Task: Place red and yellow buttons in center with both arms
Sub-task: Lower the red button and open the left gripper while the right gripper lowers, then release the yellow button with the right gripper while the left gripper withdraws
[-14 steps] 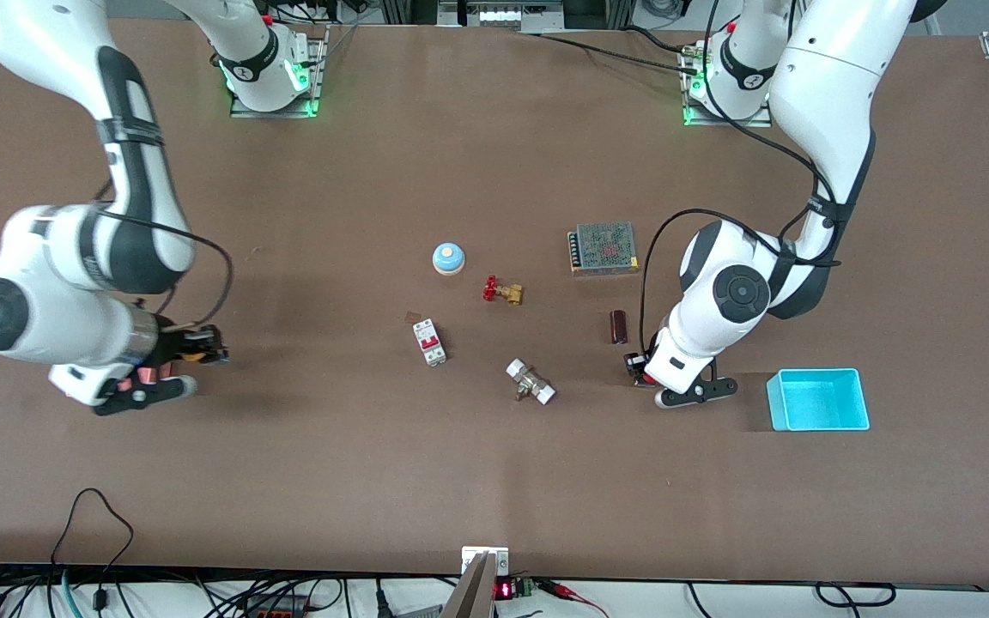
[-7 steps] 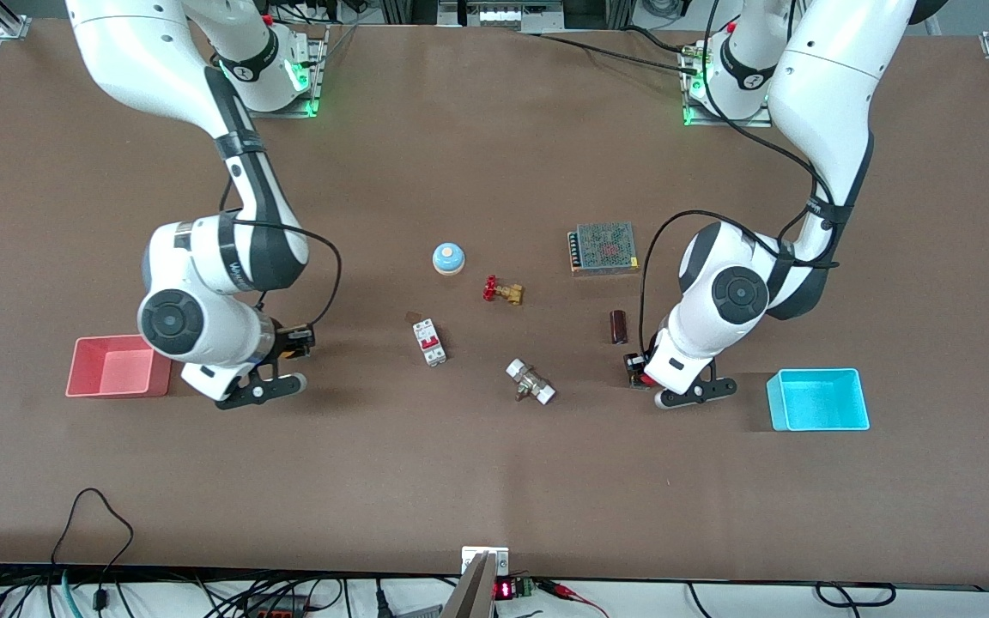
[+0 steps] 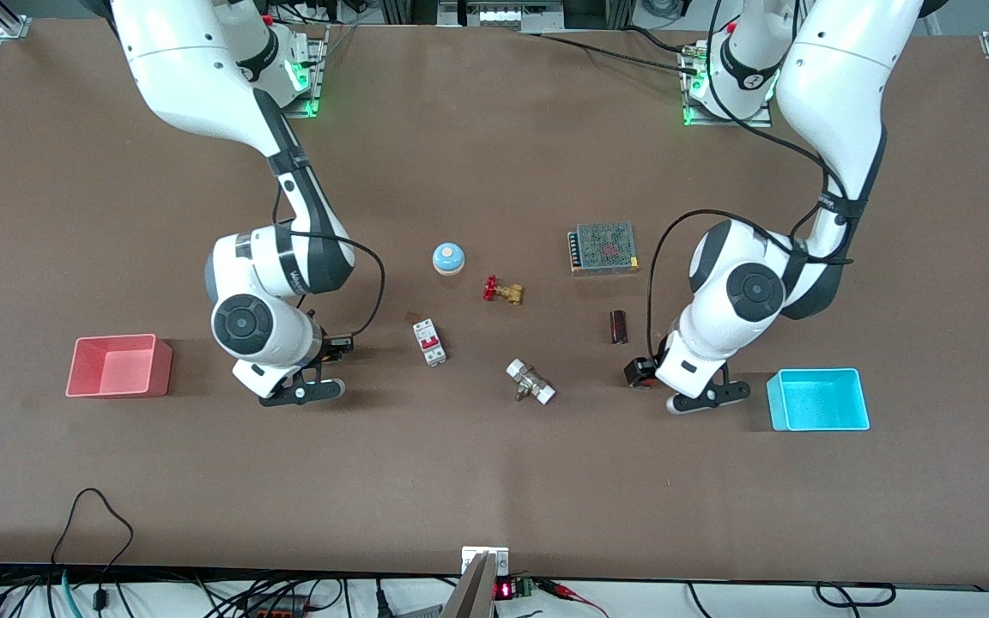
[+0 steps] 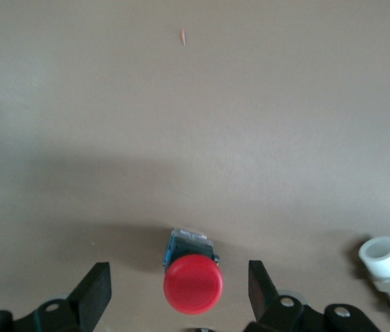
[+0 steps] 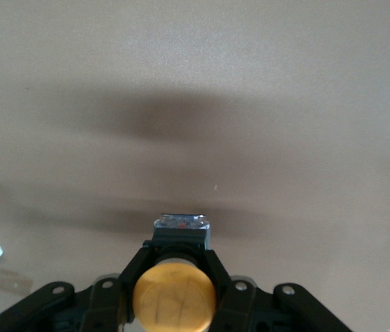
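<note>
The red button (image 4: 193, 283) sits on the tabletop (image 3: 494, 463) between the two fingers (image 4: 97, 293) of the left gripper (image 4: 179, 297), with a clear gap to each finger, so the fingers are spread and released around it, not touching the cap. In the front view the same button (image 3: 639, 372) shows only as a small dark body with a sliver of red at the edge of the left gripper (image 3: 651, 375), near the dark cylinder (image 3: 619, 326) and well apart from the cyan bin (image 3: 817, 399) toward the left arm's end.

The yellow button (image 5: 174, 297) is clamped between the fingers (image 5: 131, 273) of the right gripper (image 5: 175, 273), which press against its black body just under the cap. The front view hides this cap almost wholly under the right gripper (image 3: 330, 348); there only the black fingertips show, over the tabletop between the pink bin (image 3: 120, 366) and the red and white breaker (image 3: 429, 342). Whether the yellow button touches the tabletop cannot be told.

The left wrist view also catches the white end of the brass fitting (image 4: 387, 259), which the front view shows lying whole (image 3: 530, 382) in the middle stretch, nearer to the front camera than the red-handled valve (image 3: 502, 291) and the blue domed button (image 3: 449, 257). The mesh-topped box (image 3: 604, 248) lies toward the left arm's end from these.
</note>
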Controlling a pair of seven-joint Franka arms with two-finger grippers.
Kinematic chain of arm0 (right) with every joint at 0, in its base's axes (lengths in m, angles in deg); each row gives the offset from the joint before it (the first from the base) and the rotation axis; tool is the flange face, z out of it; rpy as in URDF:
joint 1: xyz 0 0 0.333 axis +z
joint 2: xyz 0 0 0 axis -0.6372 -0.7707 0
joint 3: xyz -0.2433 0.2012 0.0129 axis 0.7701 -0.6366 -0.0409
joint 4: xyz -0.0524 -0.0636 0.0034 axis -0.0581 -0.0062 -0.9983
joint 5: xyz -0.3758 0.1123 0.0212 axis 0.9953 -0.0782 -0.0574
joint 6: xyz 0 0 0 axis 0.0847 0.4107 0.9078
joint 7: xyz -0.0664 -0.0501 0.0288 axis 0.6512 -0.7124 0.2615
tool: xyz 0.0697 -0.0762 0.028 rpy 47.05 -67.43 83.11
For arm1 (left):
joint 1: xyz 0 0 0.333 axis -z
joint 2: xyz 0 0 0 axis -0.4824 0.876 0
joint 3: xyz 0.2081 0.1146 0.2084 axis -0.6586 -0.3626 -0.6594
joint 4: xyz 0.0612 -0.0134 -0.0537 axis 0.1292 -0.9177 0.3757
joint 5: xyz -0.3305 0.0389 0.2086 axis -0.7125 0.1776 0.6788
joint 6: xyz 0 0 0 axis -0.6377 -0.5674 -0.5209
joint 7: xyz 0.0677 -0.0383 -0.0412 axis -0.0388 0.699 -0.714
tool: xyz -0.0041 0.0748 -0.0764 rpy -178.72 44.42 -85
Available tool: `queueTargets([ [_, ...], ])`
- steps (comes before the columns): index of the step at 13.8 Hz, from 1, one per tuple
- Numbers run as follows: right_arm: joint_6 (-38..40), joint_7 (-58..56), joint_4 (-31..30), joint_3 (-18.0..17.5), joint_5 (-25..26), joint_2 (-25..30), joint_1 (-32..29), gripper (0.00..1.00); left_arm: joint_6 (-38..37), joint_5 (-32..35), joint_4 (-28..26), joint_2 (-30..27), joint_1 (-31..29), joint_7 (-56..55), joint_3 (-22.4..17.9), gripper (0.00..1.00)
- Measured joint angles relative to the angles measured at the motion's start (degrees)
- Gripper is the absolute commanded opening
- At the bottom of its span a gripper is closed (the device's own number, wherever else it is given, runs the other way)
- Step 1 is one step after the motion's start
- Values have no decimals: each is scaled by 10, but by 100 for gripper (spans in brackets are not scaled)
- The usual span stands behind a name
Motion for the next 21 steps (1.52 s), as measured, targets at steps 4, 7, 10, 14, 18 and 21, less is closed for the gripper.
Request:
queueTargets([
  [4,-34,41,0,1,0,-17,16,55,-24,0,1,-42,-18,15,-4,100],
  [7,-41,56,1,1,0,-17,16,100,-68,0,3,-82,-45,60,-5,100],
  [10,-48,81,8,1,0,-15,20,100,-109,0,4,-124,-72,107,-6,100],
  [14,-30,90,24,15,0,35,19,100,-183,0,4,-184,-110,189,-6,100],
  [18,67,89,25,25,0,114,-6,100,-254,0,4,-249,-147,267,-7,100],
  [21,94,88,23,26,1,155,-28,100,-293,0,4,-284,-158,294,-7,100],
])
